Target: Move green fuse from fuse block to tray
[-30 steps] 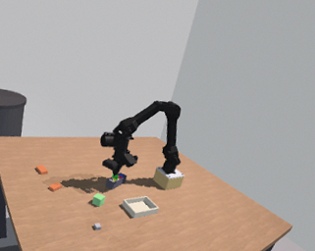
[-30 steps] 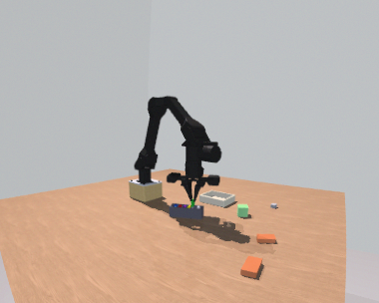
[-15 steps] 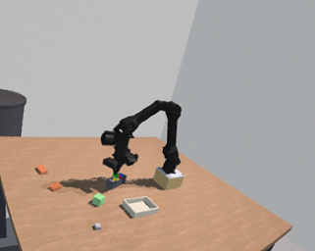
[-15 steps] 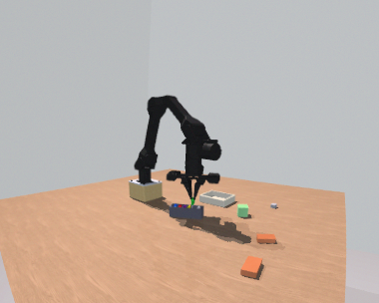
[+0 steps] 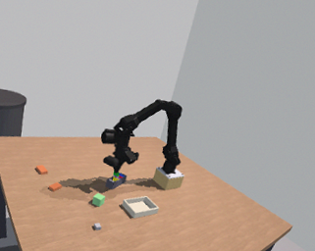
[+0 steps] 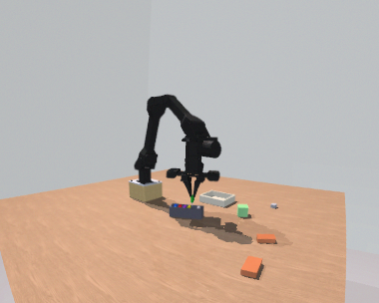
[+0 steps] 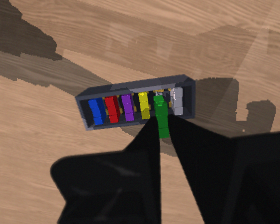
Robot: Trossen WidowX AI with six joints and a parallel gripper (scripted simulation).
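My gripper (image 5: pixel 117 171) (image 6: pixel 192 196) (image 7: pixel 161 120) is shut on the green fuse (image 5: pixel 116 174) (image 6: pixel 192 199) (image 7: pixel 161 107) and holds it upright just above the fuse block (image 5: pixel 115 183) (image 6: pixel 187 213) (image 7: pixel 135 86). In the wrist view an empty slot shows partly behind the fuse. The blue fuse (image 7: pixel 96 111), red fuse (image 7: pixel 112 109), purple fuse (image 7: pixel 128 107), yellow fuse (image 7: pixel 144 106) and pale grey fuse (image 7: pixel 177 101) sit in the block. The pale tray (image 5: pixel 135 213) (image 6: pixel 213 202) stands apart from the block and holds nothing.
A light green cube (image 5: pixel 99 200) (image 6: pixel 242 210) stands near block and tray, off to the side. A small grey cube (image 5: pixel 97 227) (image 6: pixel 273 205) lies farther out. Two orange blocks lie away from the tray. The arm's base stands on a tan box (image 5: pixel 168 180) (image 6: pixel 146 190).
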